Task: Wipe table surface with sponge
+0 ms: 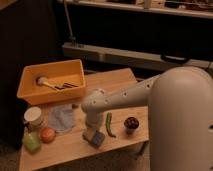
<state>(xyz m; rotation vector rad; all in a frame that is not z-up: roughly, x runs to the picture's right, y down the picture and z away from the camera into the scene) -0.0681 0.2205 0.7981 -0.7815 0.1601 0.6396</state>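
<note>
Camera view: working low at the near edge of the table surface [120,80], with the gripper [93,134] clenched on the sponge [98,139] and apparently pressing it to the wood. Hemmed in by a pale cloth [62,118] to the left and a green chilli [109,125] just to the right. Could knock the chilli into the small dark cup [131,123] beyond if swept right. Could drag the sponge off the near edge if pulled closer. Might bunch the cloth or roll the orange fruit [47,134] if pushed left.
</note>
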